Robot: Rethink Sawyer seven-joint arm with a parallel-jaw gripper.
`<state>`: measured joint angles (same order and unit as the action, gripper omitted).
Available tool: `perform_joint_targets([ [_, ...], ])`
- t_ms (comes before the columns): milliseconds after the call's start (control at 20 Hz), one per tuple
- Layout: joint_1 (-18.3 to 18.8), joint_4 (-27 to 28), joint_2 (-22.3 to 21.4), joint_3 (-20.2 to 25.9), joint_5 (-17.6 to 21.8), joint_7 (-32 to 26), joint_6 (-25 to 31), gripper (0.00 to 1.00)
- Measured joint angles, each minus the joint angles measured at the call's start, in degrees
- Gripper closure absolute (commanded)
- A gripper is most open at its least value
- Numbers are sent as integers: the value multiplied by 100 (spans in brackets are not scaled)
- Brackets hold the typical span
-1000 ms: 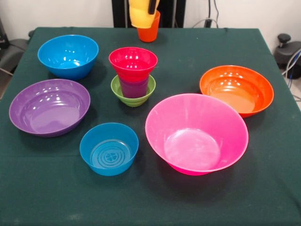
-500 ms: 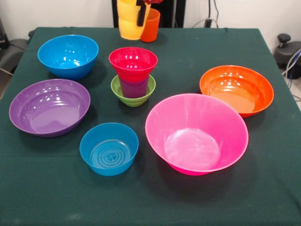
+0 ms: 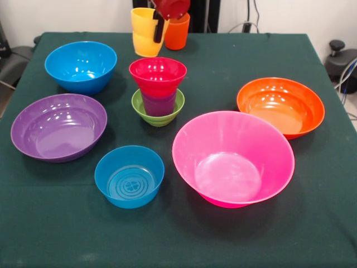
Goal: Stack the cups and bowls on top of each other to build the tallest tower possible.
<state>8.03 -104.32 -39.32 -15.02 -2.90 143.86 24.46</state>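
While it hangs above the far part of the counter [image 3: 312, 56], the gripper [image 3: 160, 25] is clamped on the yellow cup [image 3: 146, 32], one dark finger [image 3: 159, 29] running down the cup's outer wall and the red body above it. The cup is held off the cloth, mouth up and tilted a little. Just behind the gripper stands the orange cup [image 3: 178, 33], upright on the counter. Directly below and toward the camera from the gripper is the tower [image 3: 158, 92]: a green bowl [image 3: 139, 106] holding a purple cup [image 3: 159, 103], with a red bowl [image 3: 158, 72] seated on top, its mouth open upward. That is the relation that matters: the red bowl lies nearly straight under the held cup, slightly forward, so the likely move is a short advance and a vertical descent, with the cup's axis brought upright first. The other bowls lie farther out.
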Motion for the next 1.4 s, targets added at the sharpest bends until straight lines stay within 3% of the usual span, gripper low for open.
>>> perform_joint_targets([
  [850, 41, 81, 260, -63, -2, 0, 0, 100],
  [1100, -24, 86, 111, -121, -34, 0, 94, 100],
  [1400, -263, 84, -326, -227, -142, 0, 660, 100],
])
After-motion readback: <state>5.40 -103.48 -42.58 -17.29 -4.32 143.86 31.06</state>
